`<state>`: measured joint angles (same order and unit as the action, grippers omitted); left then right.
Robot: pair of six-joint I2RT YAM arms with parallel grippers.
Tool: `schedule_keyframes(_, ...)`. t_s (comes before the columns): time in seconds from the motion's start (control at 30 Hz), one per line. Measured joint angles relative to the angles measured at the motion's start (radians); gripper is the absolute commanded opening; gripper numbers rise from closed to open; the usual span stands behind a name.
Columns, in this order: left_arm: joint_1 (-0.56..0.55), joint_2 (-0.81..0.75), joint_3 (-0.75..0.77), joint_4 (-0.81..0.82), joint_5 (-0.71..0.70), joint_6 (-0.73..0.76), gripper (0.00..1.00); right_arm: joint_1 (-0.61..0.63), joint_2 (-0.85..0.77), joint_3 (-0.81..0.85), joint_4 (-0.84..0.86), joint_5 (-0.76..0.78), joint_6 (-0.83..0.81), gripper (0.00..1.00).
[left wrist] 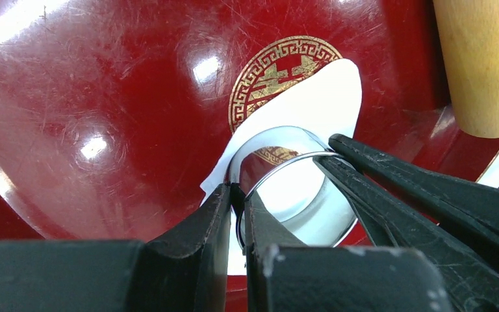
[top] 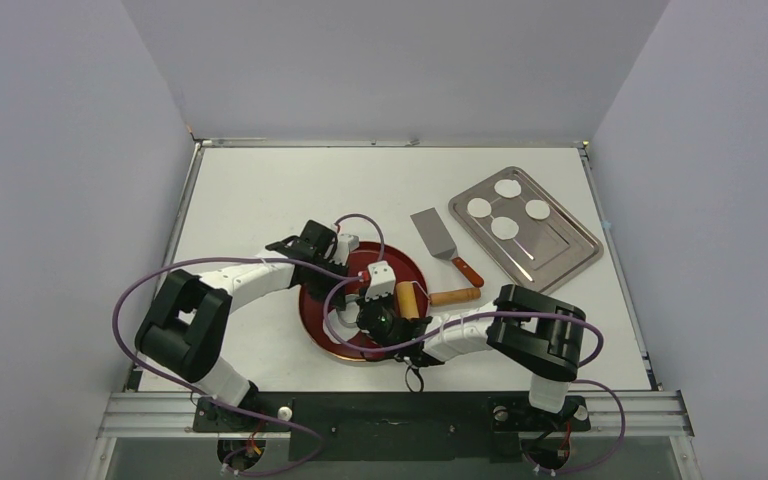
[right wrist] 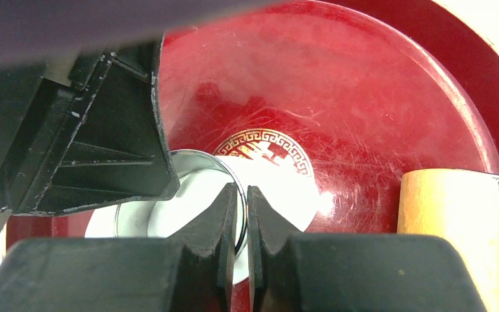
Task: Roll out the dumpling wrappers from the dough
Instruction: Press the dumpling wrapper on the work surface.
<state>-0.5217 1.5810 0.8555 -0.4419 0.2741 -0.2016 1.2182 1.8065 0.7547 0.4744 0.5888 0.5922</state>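
A thin white sheet of dough [left wrist: 318, 97] lies in the middle of a red plate [left wrist: 104, 97], over its gold emblem. A shiny metal ring cutter [left wrist: 279, 140] stands on the dough, with white dough showing inside it. My left gripper [left wrist: 237, 201] is shut on the ring's wall. From the opposite side, my right gripper [right wrist: 242, 201] is shut on the same ring cutter [right wrist: 195, 156], with the dough [right wrist: 286, 188] beneath it. Several round dumpling wrappers [top: 504, 228] lie on a steel tray [top: 560, 250]. In the top view both wrists hide the ring.
A wooden rolling pin [top: 407, 298] rests on the plate's right side, close to my right wrist, its handle pointing right. A metal spatula [top: 435, 232] with a wooden handle lies between the red plate [top: 312, 312] and the tray. Walls enclose the table.
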Motion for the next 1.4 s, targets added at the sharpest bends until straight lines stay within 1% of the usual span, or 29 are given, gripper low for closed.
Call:
schedule_keyframes(0.13,0.011,0.009,0.004,0.001,0.023,-0.009,0.00,0.000,-0.003,0.014,-0.037,0.007,0.005,0.00)
schedule_keyframes(0.5,0.031,0.034,0.008,0.006,0.074,-0.021,0.00,0.001,-0.003,0.014,-0.045,0.019,0.034,0.00)
schedule_keyframes(1.17,0.046,0.023,0.002,0.011,0.081,-0.022,0.00,0.006,0.016,0.040,-0.059,0.044,0.027,0.00)
schedule_keyframes(1.4,0.050,0.027,0.005,0.008,0.089,-0.018,0.00,0.019,0.025,0.045,-0.061,0.080,0.074,0.00)
